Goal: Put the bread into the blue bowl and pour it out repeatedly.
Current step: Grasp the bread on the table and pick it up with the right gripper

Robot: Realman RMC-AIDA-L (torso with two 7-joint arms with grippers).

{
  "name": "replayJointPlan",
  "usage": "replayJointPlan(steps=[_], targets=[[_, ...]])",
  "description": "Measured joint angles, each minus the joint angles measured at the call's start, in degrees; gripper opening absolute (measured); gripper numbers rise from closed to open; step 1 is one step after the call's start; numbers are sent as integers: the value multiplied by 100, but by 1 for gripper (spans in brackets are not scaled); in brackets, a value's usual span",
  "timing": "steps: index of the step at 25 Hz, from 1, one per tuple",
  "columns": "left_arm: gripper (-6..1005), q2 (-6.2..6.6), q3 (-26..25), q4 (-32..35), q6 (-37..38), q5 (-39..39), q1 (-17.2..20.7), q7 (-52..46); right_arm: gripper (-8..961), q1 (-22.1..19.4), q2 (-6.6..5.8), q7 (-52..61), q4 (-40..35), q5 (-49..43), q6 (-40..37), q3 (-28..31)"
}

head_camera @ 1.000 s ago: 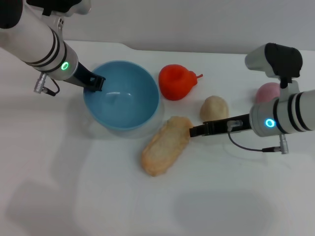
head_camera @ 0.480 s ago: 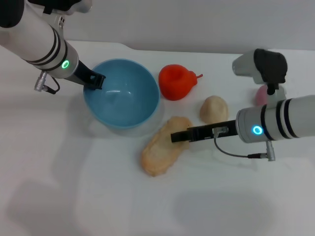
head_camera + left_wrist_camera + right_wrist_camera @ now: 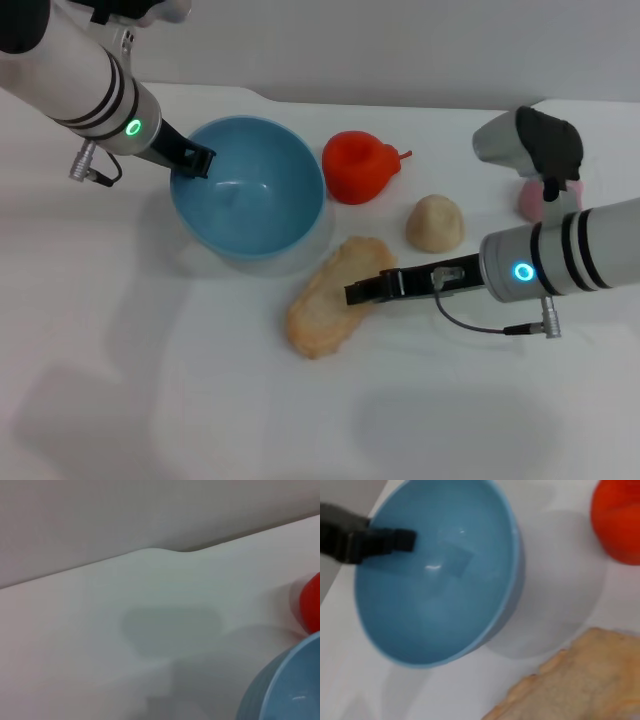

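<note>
The bread (image 3: pixel 334 296) lies flat on the white table (image 3: pixel 150 380), just beside the blue bowl (image 3: pixel 248 190) on the side nearer to the robot, and its far end almost reaches the bowl's base. The right gripper (image 3: pixel 362 291) is low over the near right edge of the bread, and its dark fingers touch the loaf or are very close to it; whether they are apart or pressed together I cannot tell from this angle. In the right wrist view the tan crust of the bread (image 3: pixel 580 680) fills the corner, with the bowl (image 3: pixel 440 575) beyond it.

The left gripper (image 3: pixel 192 160) is at the left rim of the bowl, clamped on the rim, with one finger inside the bowl wall (in the right wrist view this black finger (image 3: pixel 367 541) reaches over the rim into the bowl). The bowl is held tilted.

Behind the bowl sits a red fruit toy (image 3: pixel 360 166). A small beige bun (image 3: pixel 435 222) lies to the right of the bread, apart from it. A pink object (image 3: pixel 543 198) is partly hidden behind the right arm.
</note>
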Motion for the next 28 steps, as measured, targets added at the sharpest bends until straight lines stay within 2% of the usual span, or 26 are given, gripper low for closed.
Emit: replayJointPlan(steps=[11, 17, 28], targets=[[-1, 14, -51, 9, 56, 6, -22, 89, 435, -154, 0, 295, 150, 14, 396, 367], [0, 15, -52, 10, 72, 5, -68, 90, 432, 112, 46, 298, 555, 176, 892, 320], [0, 15, -38, -30, 111, -26, -104, 90, 426, 283, 65, 280, 691, 303, 939, 179]])
